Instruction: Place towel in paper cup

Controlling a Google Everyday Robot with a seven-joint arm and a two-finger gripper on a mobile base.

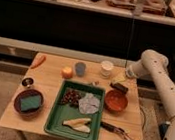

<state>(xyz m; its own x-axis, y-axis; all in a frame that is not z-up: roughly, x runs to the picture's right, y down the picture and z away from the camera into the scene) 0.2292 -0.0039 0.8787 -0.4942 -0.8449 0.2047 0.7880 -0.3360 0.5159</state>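
Observation:
A crumpled grey towel (pixel 89 104) lies in the green tray (pixel 56 122), towards its upper right. A white paper cup (pixel 106 68) stands upright near the table's far edge, right of centre. My gripper (pixel 120 85) hangs at the end of the white arm (pixel 150 63), which reaches in from the right. The gripper is just right of the paper cup, above the orange bowl (pixel 116 101), and well away from the towel.
On the wooden table (pixel 49 78) are a carrot (pixel 38 61), an orange fruit (pixel 67 72), a grey cup (pixel 80 68), a dark bowl with a green sponge (pixel 29 102) and a dark-handled tool (pixel 113 128). The tray also holds dark fruit (pixel 71 97) and pale peeled pieces (pixel 78 123).

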